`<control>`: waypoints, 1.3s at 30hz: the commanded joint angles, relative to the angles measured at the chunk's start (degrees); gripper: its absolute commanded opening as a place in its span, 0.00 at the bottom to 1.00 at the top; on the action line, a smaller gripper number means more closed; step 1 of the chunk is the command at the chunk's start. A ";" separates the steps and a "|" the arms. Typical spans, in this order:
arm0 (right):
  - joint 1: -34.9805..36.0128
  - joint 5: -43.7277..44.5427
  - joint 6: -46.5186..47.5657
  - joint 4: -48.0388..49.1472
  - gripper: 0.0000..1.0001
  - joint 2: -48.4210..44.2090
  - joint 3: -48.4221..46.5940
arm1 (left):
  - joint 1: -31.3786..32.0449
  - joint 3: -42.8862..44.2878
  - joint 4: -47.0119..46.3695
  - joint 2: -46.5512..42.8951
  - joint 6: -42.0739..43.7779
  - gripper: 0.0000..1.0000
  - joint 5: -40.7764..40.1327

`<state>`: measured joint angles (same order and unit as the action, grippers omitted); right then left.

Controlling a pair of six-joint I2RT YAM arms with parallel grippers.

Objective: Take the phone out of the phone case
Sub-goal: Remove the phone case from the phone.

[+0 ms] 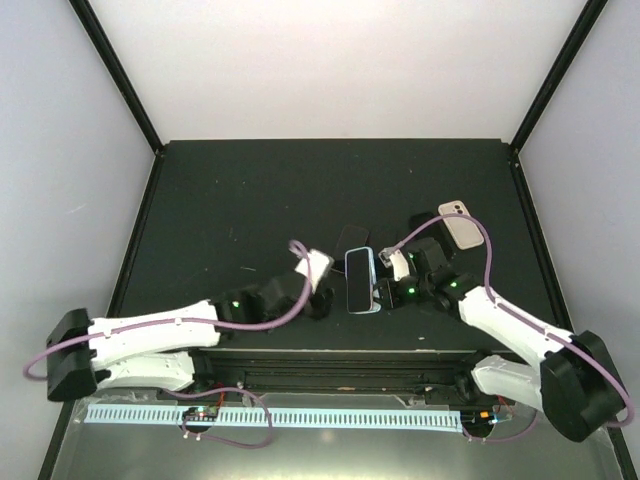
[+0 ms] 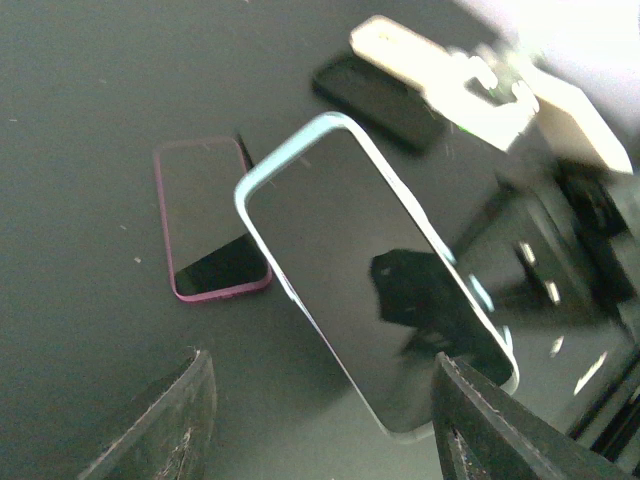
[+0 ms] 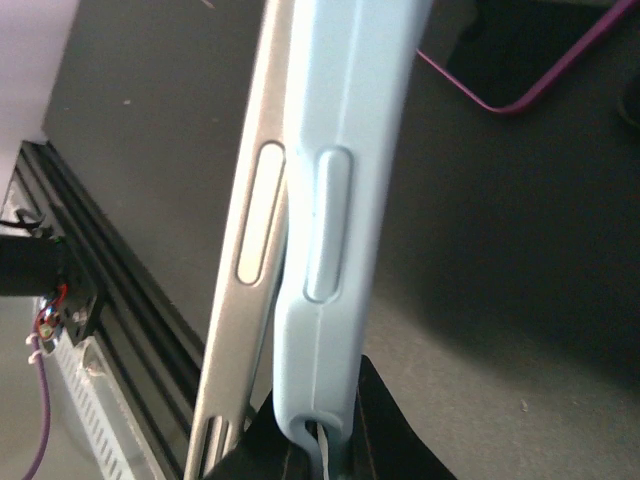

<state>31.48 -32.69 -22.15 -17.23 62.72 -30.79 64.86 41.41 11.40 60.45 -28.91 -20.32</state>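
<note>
While the right gripper (image 1: 381, 293) pinches the case (image 1: 360, 252) by one long edge, the phone (image 1: 361, 283) sits partly inside it at the middle of the table (image 1: 250, 200), just ahead of the two wrists. In the right wrist view the dark fingers (image 3: 390, 440) are together on the pale blue rim at the bottom of the frame. Whether they also press on the phone is hard to tell. Along that side the silver edge of the phone stands a little apart from the case wall, with a narrow gap between them, and a side button shows on each. Only at the far end does the phone look seated in the case.

From the left wrist camera, the black screen faces up, framed by the blue rim only around its far end. The cased phone hangs above the table surface, tilted. The left gripper (image 1: 322, 296) sits just left of the phone with its jaws apart. Its two fingers (image 2: 160, 425) show at the bottom corners of that view, and nothing is gripped between them.

A purple-edged phone (image 2: 205, 220) lies flat on the table, screen up, just beyond the case and apart from it. Farther back lies a black phone (image 2: 385, 100), and past that a cream phone (image 1: 460, 225), back up, near the right arm.
</note>
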 commanded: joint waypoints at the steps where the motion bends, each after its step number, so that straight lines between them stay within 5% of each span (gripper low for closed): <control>1: -1.97 0.28 -2.57 3.47 0.01 3.81 -1.41 | 9.24 -0.48 0.62 6.26 11.85 0.60 -10.73; 9: -5.55 -6.10 -1.48 1.90 0.01 13.26 -2.71 | 18.76 5.29 -2.69 24.26 19.14 0.60 -21.73; 21: -6.49 -7.67 -1.34 1.14 0.01 15.78 -3.58 | 20.09 18.15 -1.45 43.08 23.32 0.53 -29.64; 31: -7.23 -10.87 -0.86 1.11 0.01 16.75 -3.57 | 19.63 18.09 -0.58 45.92 21.67 0.54 -35.78; 39: -7.42 -13.35 -0.55 1.33 0.01 17.28 -3.49 | 17.70 18.81 -3.08 48.26 28.32 0.41 -45.01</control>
<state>24.36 -41.30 -23.75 -17.65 79.90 -32.82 83.90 59.00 9.87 106.17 -5.69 -56.51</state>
